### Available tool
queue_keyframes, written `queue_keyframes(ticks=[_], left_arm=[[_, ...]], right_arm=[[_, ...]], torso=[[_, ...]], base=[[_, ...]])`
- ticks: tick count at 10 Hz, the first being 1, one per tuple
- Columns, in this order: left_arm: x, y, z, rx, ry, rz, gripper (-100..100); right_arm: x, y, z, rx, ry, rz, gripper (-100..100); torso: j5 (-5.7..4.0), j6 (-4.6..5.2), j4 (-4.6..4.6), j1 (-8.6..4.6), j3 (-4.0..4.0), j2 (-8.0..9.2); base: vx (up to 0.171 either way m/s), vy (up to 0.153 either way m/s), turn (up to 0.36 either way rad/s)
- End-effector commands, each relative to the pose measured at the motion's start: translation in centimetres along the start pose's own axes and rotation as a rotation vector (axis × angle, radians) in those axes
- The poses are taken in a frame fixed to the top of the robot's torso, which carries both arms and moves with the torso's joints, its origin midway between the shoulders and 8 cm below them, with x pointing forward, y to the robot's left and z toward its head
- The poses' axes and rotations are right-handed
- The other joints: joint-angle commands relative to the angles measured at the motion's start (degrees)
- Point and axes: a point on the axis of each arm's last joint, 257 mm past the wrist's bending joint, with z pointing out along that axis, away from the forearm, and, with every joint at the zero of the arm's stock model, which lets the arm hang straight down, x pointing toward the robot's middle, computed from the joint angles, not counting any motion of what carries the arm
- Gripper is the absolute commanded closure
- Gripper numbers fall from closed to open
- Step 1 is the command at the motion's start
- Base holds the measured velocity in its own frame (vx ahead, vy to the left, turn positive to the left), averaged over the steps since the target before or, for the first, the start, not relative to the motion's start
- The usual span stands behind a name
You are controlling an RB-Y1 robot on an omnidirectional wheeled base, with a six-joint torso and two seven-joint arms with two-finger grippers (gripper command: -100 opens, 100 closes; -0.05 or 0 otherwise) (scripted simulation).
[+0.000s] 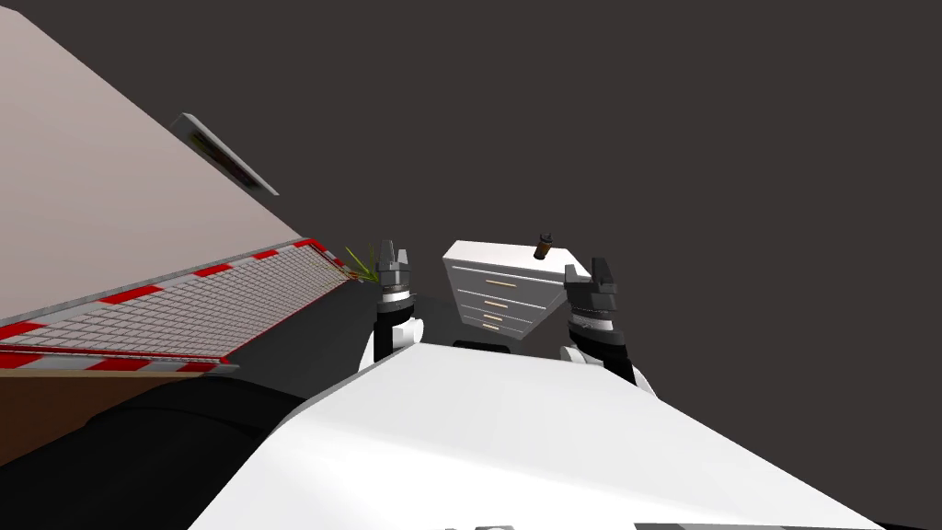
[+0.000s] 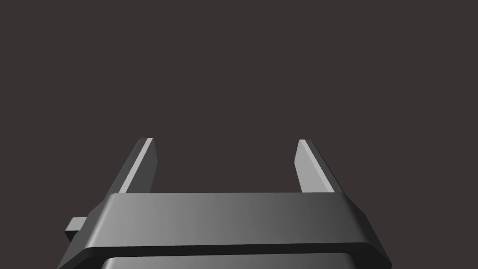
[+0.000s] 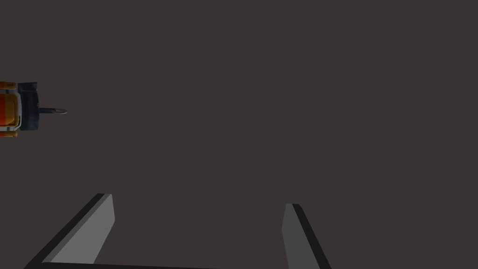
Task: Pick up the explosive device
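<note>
Right wrist view half-crops the orange device [image 3: 11, 111]; right end effector [image 3: 197, 200] and left end effector [image 2: 224, 140] gape empty.

Looks along the left gripper [image 2: 224, 140], spread wide apart. Shows two thin, blade-like fingers [image 2: 310, 168] rising side by side from the dark gripper body [image 2: 224, 219], light grey along their lit faces and darker along their edges, with squared-off tips at the same height. Shows that body as a broad, bevelled block across the near edge, shaded from mid grey at one end to darker grey at the other. Shows a small grey stub [image 2: 74, 226] jutting from the body's side, below one finger. Faces a flat, even surface [image 2: 233, 70] of dark brownish grey, seen between the fingers and all around them.
</note>
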Motion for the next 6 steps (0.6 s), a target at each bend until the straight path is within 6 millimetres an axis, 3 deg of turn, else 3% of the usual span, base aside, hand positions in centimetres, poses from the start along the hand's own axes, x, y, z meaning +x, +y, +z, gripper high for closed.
queue_keyframes(ticks=[1,6], left_arm=[[0.0,0.0,0.0,0.000,0.000,0.000,0],[0.0,0.0,0.0,0.000,0.000,0.000,0]], right_arm=[[-0.8,-0.9,-0.4,0.036,0.012,-0.053,-100],[-4.7,-4.1,-2.6,0.179,0.013,-0.251,-100]], torso=[[0.00,0.00,0.00,0.00,0.00,0.00],[0.02,0.00,0.02,0.07,0.04,0.07]], base=[[-0.067,0.111,0.023],[-0.079,0.111,0.041]])
